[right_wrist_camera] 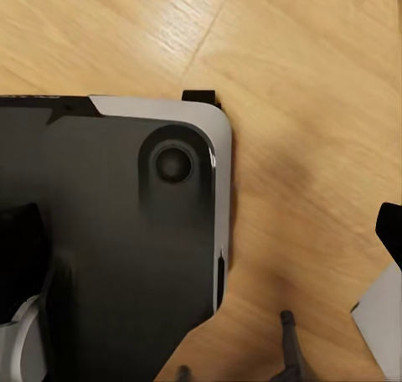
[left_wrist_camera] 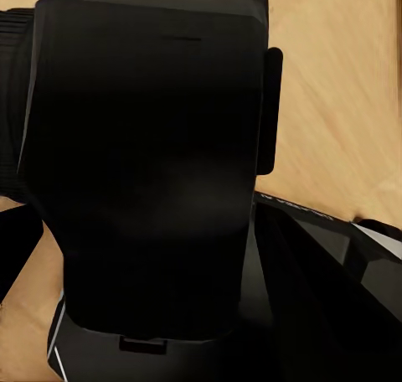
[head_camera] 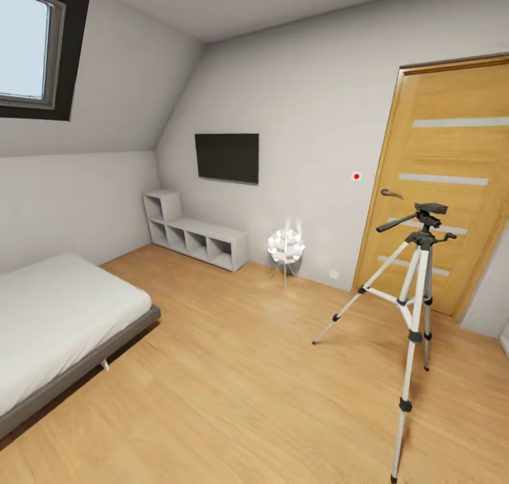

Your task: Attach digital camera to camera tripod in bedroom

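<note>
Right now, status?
Right end effector empty. Black box close at left wrist, likely digital camera, grip unconfirmed. Camera tripod upright by door, head bare. Bed far left.

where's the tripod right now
In the head view the tripod stands on the wood floor at the right, just in front of the wooden door.

In the head view, the bed (head_camera: 63,321) runs off the frame at 9 o'clock, its head end out of sight. The window (head_camera: 32,42) is cropped at 10 o'clock. The wooden door (head_camera: 452,180) is cut by the frame at 3 o'clock, and the camera tripod (head_camera: 417,293) partly covers it; the nearest tripod foot touches the 6 o'clock edge. In the left wrist view, a large black body (left_wrist_camera: 151,172) sits so close that its identity cannot be told.
</note>
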Tool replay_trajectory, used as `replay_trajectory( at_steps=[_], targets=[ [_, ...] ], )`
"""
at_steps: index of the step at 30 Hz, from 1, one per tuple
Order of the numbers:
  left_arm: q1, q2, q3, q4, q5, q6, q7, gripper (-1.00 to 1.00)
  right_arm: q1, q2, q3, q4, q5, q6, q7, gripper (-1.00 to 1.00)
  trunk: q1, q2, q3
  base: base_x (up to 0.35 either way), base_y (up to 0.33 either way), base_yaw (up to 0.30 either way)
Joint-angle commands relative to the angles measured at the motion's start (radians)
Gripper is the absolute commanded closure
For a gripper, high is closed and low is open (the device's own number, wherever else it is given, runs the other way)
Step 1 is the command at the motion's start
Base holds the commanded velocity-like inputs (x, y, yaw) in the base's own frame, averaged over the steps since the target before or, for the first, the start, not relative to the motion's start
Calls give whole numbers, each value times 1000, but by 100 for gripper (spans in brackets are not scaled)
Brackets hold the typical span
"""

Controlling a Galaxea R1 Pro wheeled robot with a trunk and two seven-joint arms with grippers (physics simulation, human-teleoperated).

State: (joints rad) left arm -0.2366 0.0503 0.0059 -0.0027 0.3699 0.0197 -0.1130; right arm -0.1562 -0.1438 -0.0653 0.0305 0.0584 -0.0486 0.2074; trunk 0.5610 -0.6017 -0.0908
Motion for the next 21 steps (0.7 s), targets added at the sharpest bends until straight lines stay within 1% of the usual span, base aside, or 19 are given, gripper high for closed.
replay_trajectory(
  at_steps=[1, 21],
  targets=[
    [0, 0, 0, 0, 4, 2, -4, 100, -2, 0, -7, 3, 6, -5, 3, -100, 0, -2, -2, 0, 0, -300],
    [0, -1, -1, 0, 4, 3, -4, 100, -2, 3, -7, 3, 8, -3, 5, -100, 0, -2, -9, 0, 0, -300]
  ],
)
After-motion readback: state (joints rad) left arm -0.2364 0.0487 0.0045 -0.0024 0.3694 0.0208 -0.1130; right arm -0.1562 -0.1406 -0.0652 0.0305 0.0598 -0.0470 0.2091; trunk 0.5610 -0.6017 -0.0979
